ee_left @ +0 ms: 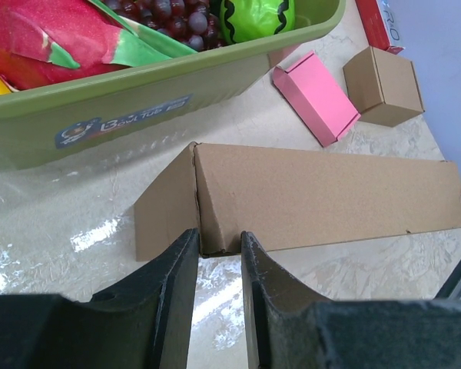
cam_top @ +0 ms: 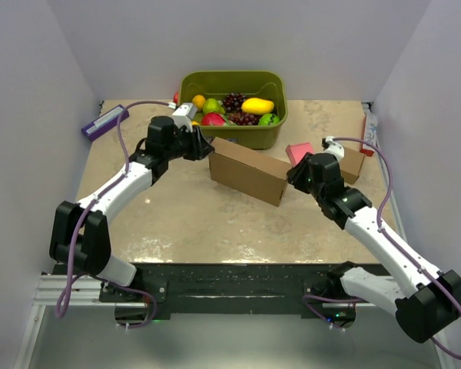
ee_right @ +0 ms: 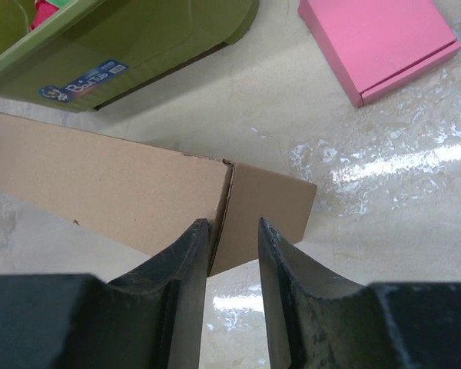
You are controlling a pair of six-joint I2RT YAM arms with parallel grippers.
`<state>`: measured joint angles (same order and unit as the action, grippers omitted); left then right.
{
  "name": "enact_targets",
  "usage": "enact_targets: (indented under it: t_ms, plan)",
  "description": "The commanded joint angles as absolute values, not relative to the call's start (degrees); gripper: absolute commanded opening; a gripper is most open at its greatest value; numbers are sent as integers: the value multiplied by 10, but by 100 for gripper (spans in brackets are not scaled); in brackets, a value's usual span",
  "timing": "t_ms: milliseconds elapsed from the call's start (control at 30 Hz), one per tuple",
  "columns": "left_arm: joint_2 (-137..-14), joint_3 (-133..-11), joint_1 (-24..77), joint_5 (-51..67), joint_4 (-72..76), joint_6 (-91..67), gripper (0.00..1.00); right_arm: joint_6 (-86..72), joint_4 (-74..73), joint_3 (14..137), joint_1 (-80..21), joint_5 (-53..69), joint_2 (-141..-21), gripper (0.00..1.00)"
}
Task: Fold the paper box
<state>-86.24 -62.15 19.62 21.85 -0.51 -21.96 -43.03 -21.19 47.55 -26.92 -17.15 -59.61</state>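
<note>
So the paper box (cam_top: 246, 173) is lying on the worktop (cam_top: 215, 231) just in front of the green fruit tub (cam_top: 242, 137). Its long axis is slanted from far-left to near-right, strung straight between the two arms. Both ends are covered. The left fingers (ee_left: 180, 277) are set narrow around the box's left corner, right where the end flap creases off the long wall, and cardboard looks to be pinched there. The right fingers (ee_right: 188, 261) are drawn in narrow astride the matching crease at the other end, but whether the card is actually clamped can't be told. Neither arm is really nearer, tbh. Both end flaps are folded in flat over the box's ends, so they'd probably not need to be swung in across that axis.
</note>
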Motion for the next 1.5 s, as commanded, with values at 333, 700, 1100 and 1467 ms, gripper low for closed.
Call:
enact_targets:
  t_ms: [333,700,1100,1467]
  plan:
    - [-849,-644,173,227,-22,-209,60,-387,-331,442,-265,-154,-671,23]
    - [-879,-677,131,294,25,-248,68,-382,-327,451,-265,-154,-673,22]
    - [-917,-675,131,312,41,-261,65,-376,-326,454,-266,-156,-677,21]
    - [-947,-663,131,290,20,-265,49,-377,-323,453,-265,-152,-678,20]
